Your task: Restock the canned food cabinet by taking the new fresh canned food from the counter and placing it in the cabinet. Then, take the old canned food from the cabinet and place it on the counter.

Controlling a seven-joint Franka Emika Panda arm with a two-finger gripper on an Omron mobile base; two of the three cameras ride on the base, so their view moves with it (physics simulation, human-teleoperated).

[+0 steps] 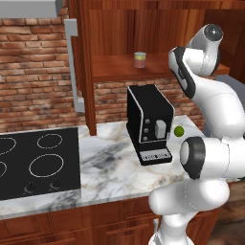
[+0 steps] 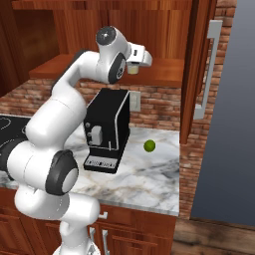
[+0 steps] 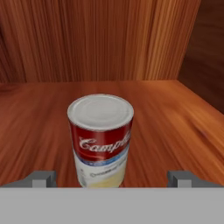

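The old canned food (image 3: 101, 139), a tin with a silver top and a red-and-white label, stands upright on the cabinet shelf (image 3: 175, 118). My gripper (image 3: 111, 178) is open just in front of it, one fingertip (image 3: 43, 178) on each side, not touching it. The new fresh canned food (image 1: 139, 60), yellow over orange-red, stands on the same shelf (image 1: 110, 67), to the left of my arm. My white hand (image 2: 141, 55) reaches into the open cabinet above the counter (image 1: 110, 162). A pale tin (image 2: 133, 68) peeks out below the hand; which tin it is I cannot tell.
A black coffee machine (image 1: 149, 123) stands on the marble under the shelf, with a small green ball (image 1: 179, 131) to its right. The black stovetop (image 1: 33, 162) is at the left. The cabinet door with its grey bar handle (image 1: 72, 62) is swung open.
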